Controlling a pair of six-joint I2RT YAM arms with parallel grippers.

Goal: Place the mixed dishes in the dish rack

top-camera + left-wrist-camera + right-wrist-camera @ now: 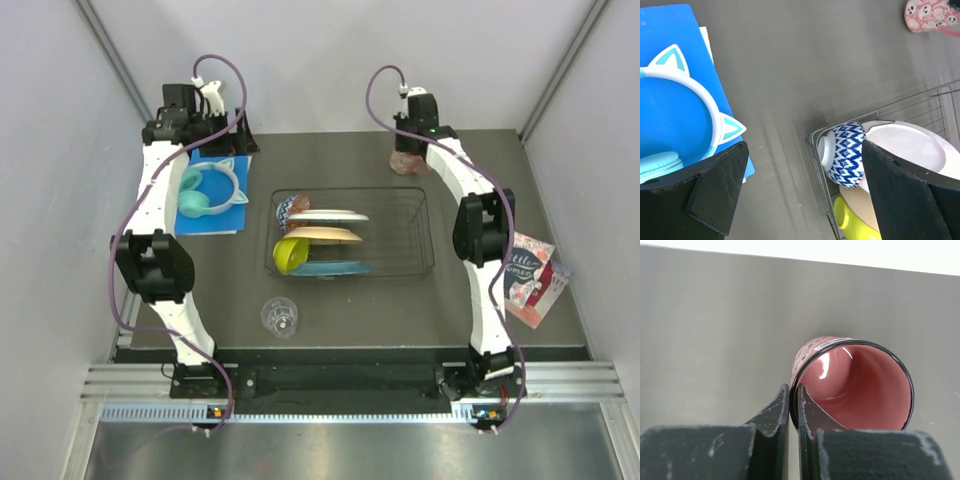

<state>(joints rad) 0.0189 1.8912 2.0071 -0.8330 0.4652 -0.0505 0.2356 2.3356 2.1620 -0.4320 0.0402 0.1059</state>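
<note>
The pink mug [860, 385] is at the back right of the table, also visible from above [405, 162]. My right gripper [794, 390] is shut on its rim, one finger outside the wall and one inside. The black wire dish rack [428, 230] stands mid-table and holds a patterned bowl [845, 152], a white plate [328, 216], a cream plate [325, 235], a lime-green bowl [290, 255] and a teal plate [335, 268]. A small clear glass [280, 317] stands in front of the rack. My left gripper [802, 150] hangs open and empty over bare table beside the rack's left end.
Teal cat-ear headphones [212, 190] rest on a blue sheet at the back left. A printed card [530, 280] lies at the right edge beside the right arm. Walls close in on both sides and at the back.
</note>
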